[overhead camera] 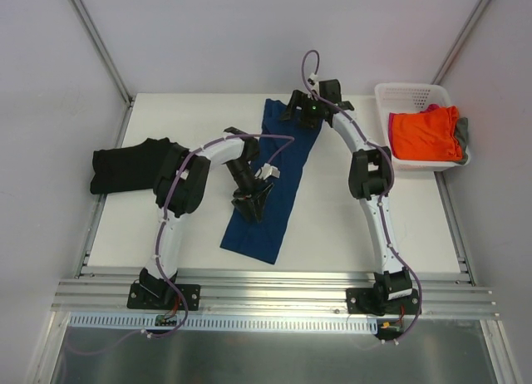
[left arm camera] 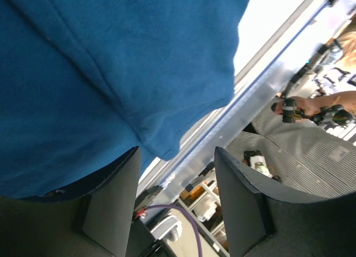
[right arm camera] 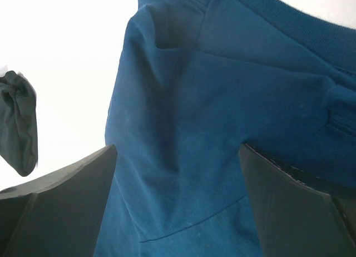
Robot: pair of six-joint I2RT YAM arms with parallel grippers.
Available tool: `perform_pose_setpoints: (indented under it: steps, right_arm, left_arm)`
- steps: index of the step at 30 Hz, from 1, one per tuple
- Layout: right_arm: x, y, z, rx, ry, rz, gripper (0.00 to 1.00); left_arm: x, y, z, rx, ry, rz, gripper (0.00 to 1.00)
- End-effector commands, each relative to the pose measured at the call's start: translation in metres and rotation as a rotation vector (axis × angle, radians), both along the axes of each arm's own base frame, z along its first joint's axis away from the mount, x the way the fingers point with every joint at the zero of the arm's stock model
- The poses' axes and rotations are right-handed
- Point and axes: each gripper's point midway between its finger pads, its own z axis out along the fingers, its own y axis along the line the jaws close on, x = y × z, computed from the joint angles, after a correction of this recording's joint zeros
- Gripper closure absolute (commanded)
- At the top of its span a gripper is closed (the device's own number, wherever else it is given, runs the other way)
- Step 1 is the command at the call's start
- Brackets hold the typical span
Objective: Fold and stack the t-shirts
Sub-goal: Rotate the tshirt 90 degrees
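We saw the navy blue t-shirt (overhead camera: pixel 287 193) lying folded into a long narrow strip, running diagonally across the middle of the white table (overhead camera: pixel 374 226) from its far side towards the near edge. The left gripper (overhead camera: pixel 252 211) hung over the middle of that strip. In its wrist view its fingers (left arm camera: pixel 111 201) stood apart with nothing between them, the blue cloth just beyond their tips. The right gripper (overhead camera: pixel 301 111) sat at the strip's far end by the collar, its jaws spread wide over the cloth and closed on nothing. A black t-shirt (overhead camera: pixel 125 168) lay folded at the table's left edge, well apart from the navy one. At the far right stood a white plastic basket (overhead camera: pixel 416 89) holding an orange t-shirt (overhead camera: pixel 424 133), with pink cloth (overhead camera: pixel 432 109) and grey cloth (overhead camera: pixel 462 135) showing at its edges.
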Motion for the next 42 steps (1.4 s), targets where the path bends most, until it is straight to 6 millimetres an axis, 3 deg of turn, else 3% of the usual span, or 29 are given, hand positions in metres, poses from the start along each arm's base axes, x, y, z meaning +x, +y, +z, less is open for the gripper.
perform_pose_setpoints:
  steps: [1, 8, 20, 27, 31, 37, 42]
  right_arm:
    - [-0.003, -0.018, 0.021, -0.013, 0.013, -0.029, 0.03]
    - [0.015, -0.035, 0.022, -0.023, -0.034, -0.065, 0.03]
    - [0.021, -0.008, 0.02, 0.004, -0.084, -0.039, 0.03]
    - [0.02, -0.008, 0.022, -0.016, -0.098, -0.032, 0.03]
    - [0.018, -0.013, 0.034, -0.02, -0.111, -0.023, 0.03]
    - [0.017, -0.028, 0.043, -0.031, -0.107, -0.039, 0.03]
    - [0.016, -0.028, 0.047, -0.029, -0.111, -0.034, 0.03]
  left_arm:
    - [-0.005, -0.013, 0.014, -0.051, 0.049, 0.021, 0.45]
    - [-0.009, -0.037, 0.009, -0.08, 0.099, 0.01, 0.44]
    - [-0.022, -0.071, -0.001, -0.113, 0.136, -0.041, 0.45]
    - [-0.014, -0.07, -0.006, -0.089, 0.077, -0.061, 0.45]
    - [-0.01, -0.068, -0.003, -0.087, 0.037, -0.085, 0.46]
    - [-0.029, -0.054, 0.009, -0.071, 0.072, -0.084, 0.46]
    - [-0.037, -0.051, -0.002, -0.046, 0.126, -0.068, 0.46]
